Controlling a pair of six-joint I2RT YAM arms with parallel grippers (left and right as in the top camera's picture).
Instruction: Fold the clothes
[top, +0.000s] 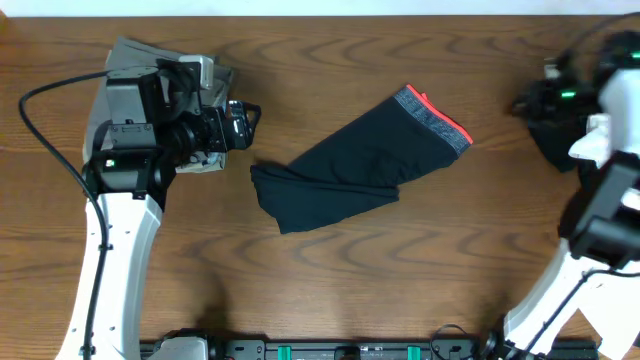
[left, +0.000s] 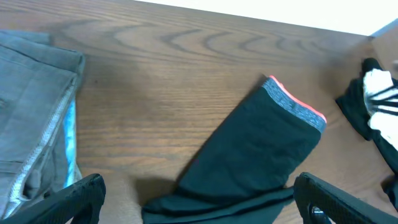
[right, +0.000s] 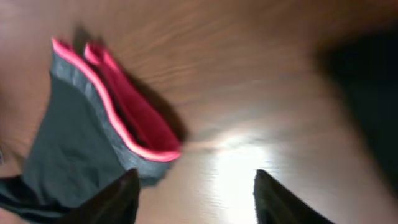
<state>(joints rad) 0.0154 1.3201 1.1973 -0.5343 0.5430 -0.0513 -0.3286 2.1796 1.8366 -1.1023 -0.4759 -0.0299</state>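
**Both pincers open, one black piece laid out between them**

The left pincer (left: 199, 202) is spread wide with nothing in it. The right pincer (right: 196, 190) is parted only about halfway and is empty too, though its view is blurred.

The black piece (top: 350, 170) lies slantwise on the table (top: 330, 290). Its bunched dark end is just ahead of the left pincer, and the red-and-grey band (top: 435, 112) is at the far end, nearer the right pincer. From the right wrist, that band sits ahead and to the left of the fingers.

It looks thin, limp and light, and I'd expect it to drape and slide on the wood, with nothing here to break. The band seems the firmest spot, so I'd take hold there, or pinch a corner of the bunched end.

Now the count. There is one long black piece. One grey garment (left: 31, 106) sits off to the left pincer's left side. One dark pile (left: 373, 112) with white in it lies close by the right pincer, and I can't tell how many pieces it holds.
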